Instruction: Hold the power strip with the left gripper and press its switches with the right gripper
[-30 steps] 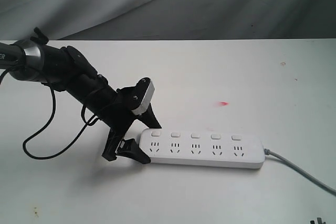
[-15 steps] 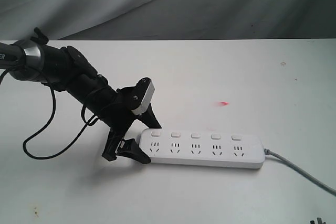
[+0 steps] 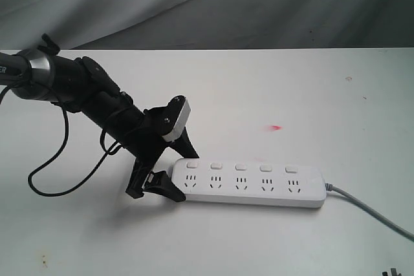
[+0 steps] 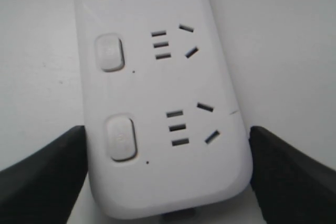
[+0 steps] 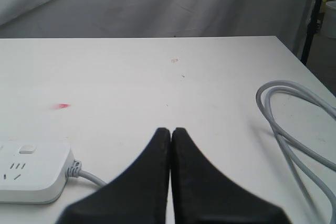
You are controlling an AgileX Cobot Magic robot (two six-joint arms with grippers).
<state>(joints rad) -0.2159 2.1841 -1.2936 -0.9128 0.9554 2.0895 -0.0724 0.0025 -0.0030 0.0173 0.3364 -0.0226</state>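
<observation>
The white power strip [image 3: 249, 184] lies flat on the white table, its five switches [image 3: 240, 167] in a row above the socket groups. My left gripper [image 3: 180, 174], on the arm with the silver band, is shut on the strip's left end. In the left wrist view one black finger [image 4: 47, 177] presses each long side of the power strip [image 4: 157, 87], close to the end switch [image 4: 121, 137]. My right gripper [image 5: 170, 131] is shut and empty, hovering beyond the corded end of the power strip [image 5: 31, 174]. It is outside the exterior view.
The grey cord [image 3: 369, 208] runs off to the right and loops on the table [image 5: 294, 135]. A small red mark [image 3: 276, 127] lies behind the strip. A black cable [image 3: 58, 172] hangs under the left arm. Grey cloth backs the table.
</observation>
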